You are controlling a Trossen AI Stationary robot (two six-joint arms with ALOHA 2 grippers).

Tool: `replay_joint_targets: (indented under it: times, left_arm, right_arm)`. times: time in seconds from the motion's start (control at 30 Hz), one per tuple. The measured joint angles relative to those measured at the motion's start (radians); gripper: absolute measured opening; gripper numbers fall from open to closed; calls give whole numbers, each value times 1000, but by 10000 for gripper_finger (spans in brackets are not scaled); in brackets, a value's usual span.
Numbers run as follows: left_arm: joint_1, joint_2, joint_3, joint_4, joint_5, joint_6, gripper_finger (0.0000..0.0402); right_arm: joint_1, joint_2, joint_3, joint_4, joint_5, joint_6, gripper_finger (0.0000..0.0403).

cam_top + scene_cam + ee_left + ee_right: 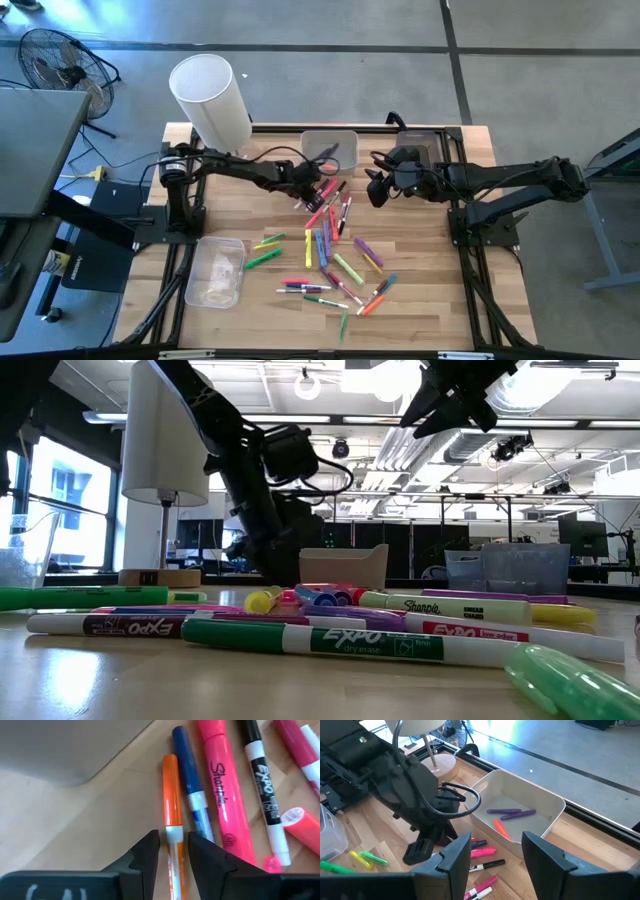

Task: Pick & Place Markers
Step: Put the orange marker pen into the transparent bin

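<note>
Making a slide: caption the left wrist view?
Left claw straddling an orange marker beside blue and pink ones.

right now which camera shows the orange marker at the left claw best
The left wrist view: the orange marker is near the middle of the frame, lying between the left claw fingers. The high view shows only the crowded pile; in the low and right wrist views the arm hides it.

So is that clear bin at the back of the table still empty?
No, the clear bin already holds two purple markers and an orange marker.
</note>
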Motion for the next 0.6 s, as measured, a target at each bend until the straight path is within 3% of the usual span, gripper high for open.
replay_joint_targets:
  times: [0.17, 0.37, 0.6]
  left_arm:
    - [1, 3, 2, -28, 8, -2, 101]
    - [1, 4, 3, -107, 23, 6, 21]
    - [2, 1, 3, -215, 99, 9, 21]
  right_arm:
    - [0, 0, 0, 1, -2, 0, 165]
    - [0, 0, 0, 1, -5, -5, 165]
    - [1, 0, 0, 1, -31, -6, 165]
